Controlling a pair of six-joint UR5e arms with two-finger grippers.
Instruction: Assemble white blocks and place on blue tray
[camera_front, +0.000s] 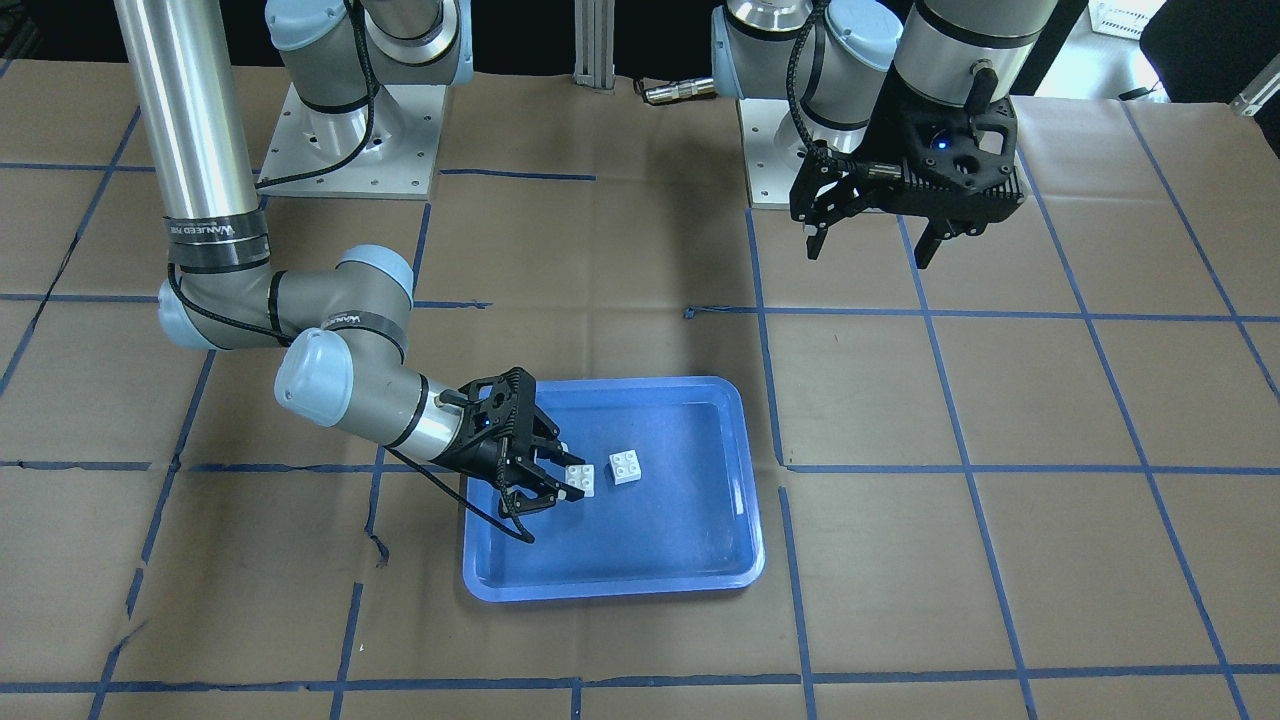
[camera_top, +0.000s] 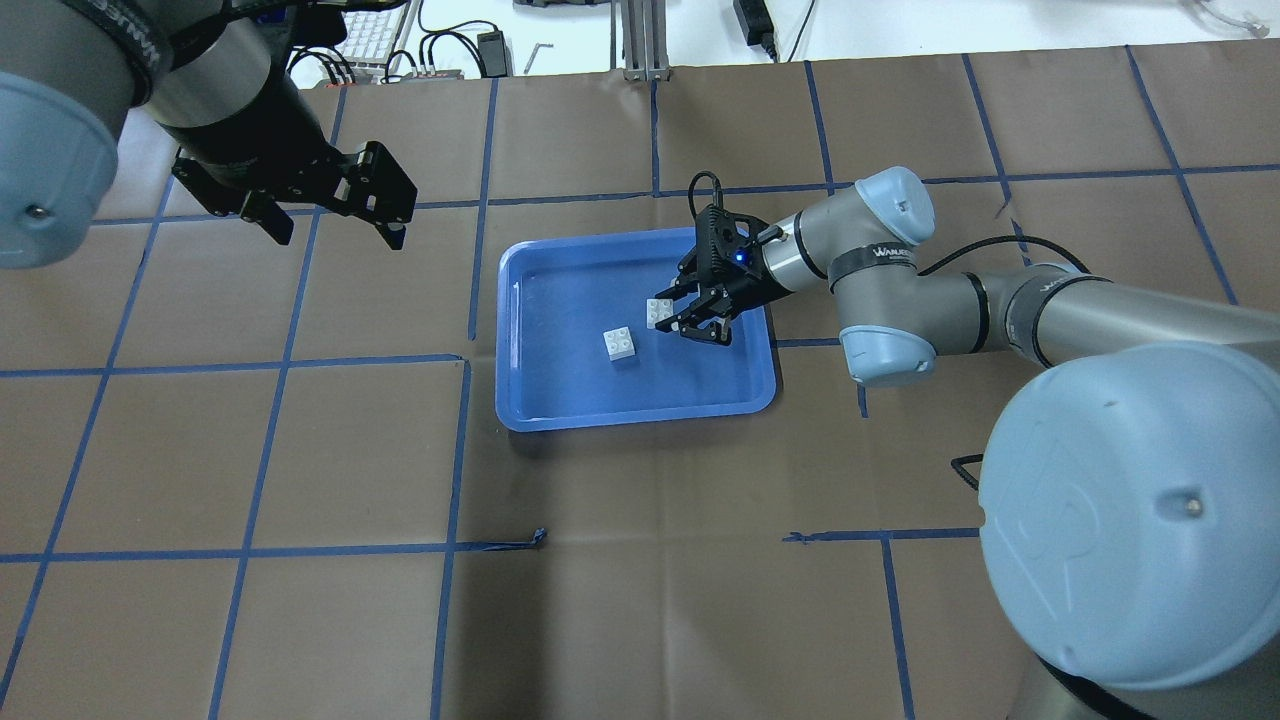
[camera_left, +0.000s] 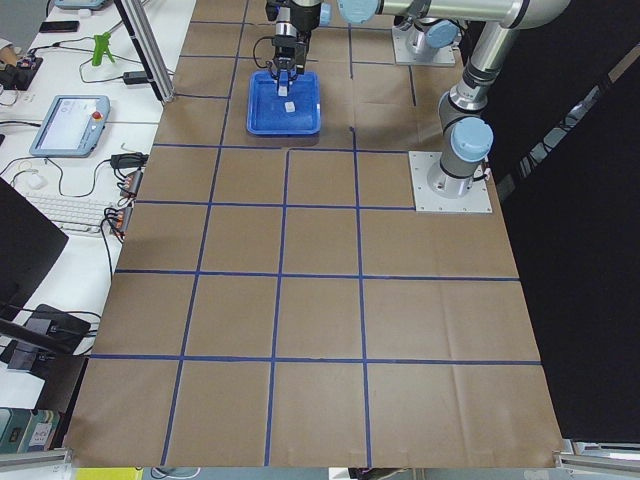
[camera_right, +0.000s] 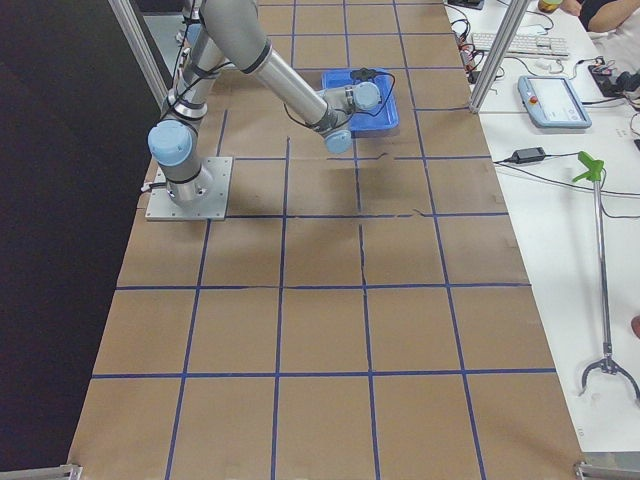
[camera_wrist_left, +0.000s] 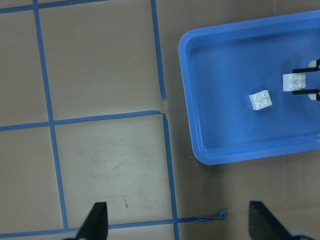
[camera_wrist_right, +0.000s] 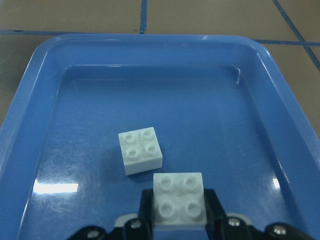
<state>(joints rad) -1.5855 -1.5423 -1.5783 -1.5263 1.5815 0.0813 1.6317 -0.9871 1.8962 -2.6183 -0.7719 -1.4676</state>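
The blue tray (camera_top: 560, 380) lies mid-table, also in the front view (camera_front: 650, 550). One white block (camera_top: 620, 343) lies loose, studs up, on the tray bottom (camera_wrist_right: 141, 152). My right gripper (camera_top: 672, 318) reaches low into the tray and is shut on the second white block (camera_wrist_right: 179, 200), studs up, just beside the loose one and apart from it (camera_front: 580, 480). I cannot tell if the held block touches the tray bottom. My left gripper (camera_top: 338, 237) is open and empty, high above the table, away from the tray (camera_front: 868, 255).
Brown paper with a blue tape grid covers the table. The arms' base plates (camera_front: 350, 150) stand at the robot's side. A desk with a keyboard and pendant (camera_left: 70, 120) runs along the far edge.
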